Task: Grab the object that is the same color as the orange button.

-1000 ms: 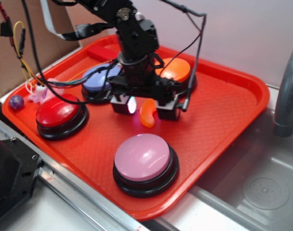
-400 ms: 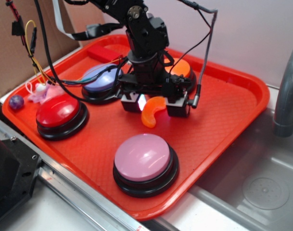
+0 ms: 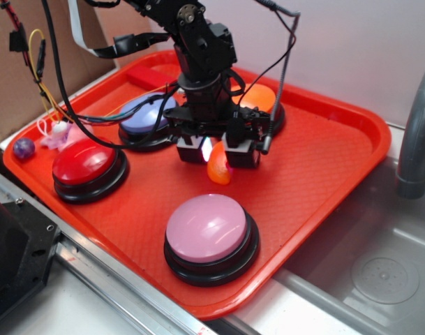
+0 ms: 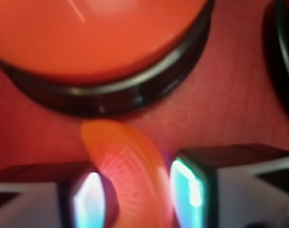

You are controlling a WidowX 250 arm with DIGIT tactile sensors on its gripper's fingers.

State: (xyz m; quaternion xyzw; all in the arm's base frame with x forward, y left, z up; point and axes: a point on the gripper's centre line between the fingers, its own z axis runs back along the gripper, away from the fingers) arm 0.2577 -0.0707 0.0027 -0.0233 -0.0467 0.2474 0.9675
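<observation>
The object, a small glossy orange crescent point(image 3: 219, 172), sits between my gripper's point(image 3: 215, 152) two lit fingers on the red tray point(image 3: 324, 160), its lower end poking out below them. In the wrist view the crescent point(image 4: 130, 166) fills the gap and touches both glowing pads point(image 4: 187, 190), so my gripper point(image 4: 137, 197) is shut on it. The orange button point(image 3: 259, 102), with its domed top and black base, stands just behind the gripper, partly hidden by the arm. It fills the top of the wrist view point(image 4: 101, 38). Whether the crescent is off the tray I cannot tell.
A pink button point(image 3: 206, 227) stands in front, a red button point(image 3: 83, 164) at the left and a lilac button point(image 3: 146, 115) behind-left. A red block point(image 3: 146, 75) lies at the tray's back. A purple ball point(image 3: 24, 148) rests at the left corner. A steel sink point(image 3: 379, 272) lies right.
The fingers have drawn together onto the orange crescent, which has turned more upright between them. The gripper has shifted slightly left since 0.4 s ago.
</observation>
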